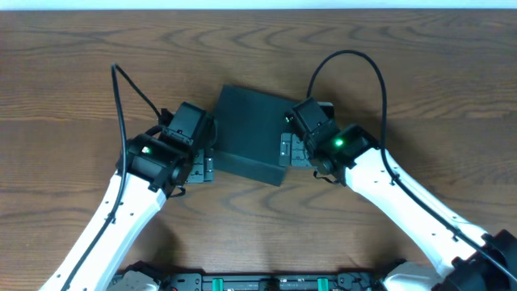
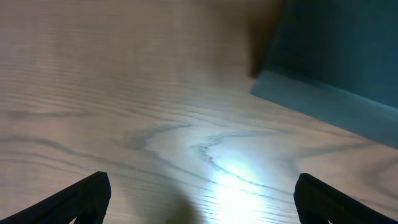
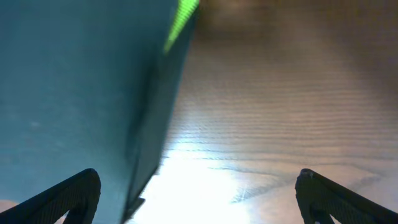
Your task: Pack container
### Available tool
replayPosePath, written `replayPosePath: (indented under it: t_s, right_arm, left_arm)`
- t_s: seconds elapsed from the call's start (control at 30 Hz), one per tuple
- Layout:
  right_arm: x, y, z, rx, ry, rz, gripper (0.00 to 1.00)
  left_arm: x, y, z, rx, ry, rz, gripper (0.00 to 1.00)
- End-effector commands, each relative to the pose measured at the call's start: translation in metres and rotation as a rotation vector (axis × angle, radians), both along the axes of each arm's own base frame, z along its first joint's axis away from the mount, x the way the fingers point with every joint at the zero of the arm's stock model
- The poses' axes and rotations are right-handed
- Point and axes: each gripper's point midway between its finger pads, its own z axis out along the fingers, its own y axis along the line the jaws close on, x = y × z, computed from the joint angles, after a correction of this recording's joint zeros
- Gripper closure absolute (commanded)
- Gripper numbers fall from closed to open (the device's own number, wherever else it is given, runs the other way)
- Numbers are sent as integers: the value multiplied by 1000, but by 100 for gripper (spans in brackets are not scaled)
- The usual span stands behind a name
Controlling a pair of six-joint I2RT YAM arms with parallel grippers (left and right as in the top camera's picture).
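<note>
The container [image 1: 252, 132], a dark green-black square box with its lid closed, sits on the wooden table between my two arms. My left gripper [image 1: 204, 153] is open and empty at the box's left side. In the left wrist view the gripper [image 2: 202, 196] spans bare table, with the box's edge [image 2: 336, 68] at upper right. My right gripper [image 1: 292, 149] is open at the box's right side. In the right wrist view the gripper [image 3: 198, 194] straddles the box's right edge [image 3: 81, 93], one finger over the lid, the other over the table.
The wooden table [image 1: 420, 73] stretches all around the box. No snack packets show in any view. A bright light patch glares on the table under each wrist camera.
</note>
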Motion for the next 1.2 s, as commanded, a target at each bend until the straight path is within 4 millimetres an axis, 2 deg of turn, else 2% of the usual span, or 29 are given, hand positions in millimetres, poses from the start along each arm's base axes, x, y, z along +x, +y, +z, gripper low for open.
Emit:
replayPosePath:
  t_s: [0.0, 0.13, 0.3, 0.43, 0.6, 0.73, 0.77, 0.87, 1.07, 1.17]
  right_arm:
    - [4, 10, 11, 45, -27, 21, 1]
    - [7, 14, 12, 60, -38, 24, 1]
    - [18, 32, 10, 89, -79, 48, 1]
    - [16, 41, 6, 89, -78, 72, 1]
    - [3, 32, 0, 48, -22, 57, 1]
    - [0, 29, 8, 59, -31, 48, 1]
    - [0, 29, 13, 69, -46, 48, 1]
    - [2, 27, 28, 80, -93, 50, 1]
    - [6, 42, 26, 118, -106, 73, 1]
    - [12, 55, 22, 133, -124, 89, 1]
  left_arm:
    - [-1, 22, 2, 38, -10, 95, 5]
    - [-6, 39, 0, 47, 22, 163, 5]
    - [-7, 40, -1, 36, 19, 199, 5]
    - [-8, 38, -11, 21, 24, 226, 5]
    - [5, 25, -33, -46, -4, 191, 5]
    - [24, -20, -39, -212, -30, -77, 5]
    - [29, -25, -39, -230, -43, -101, 5]
    - [32, -21, -48, -215, -20, -82, 5]
    - [17, 3, -55, -156, 35, 84, 5]
    - [8, 6, -59, -148, 70, 113, 5]
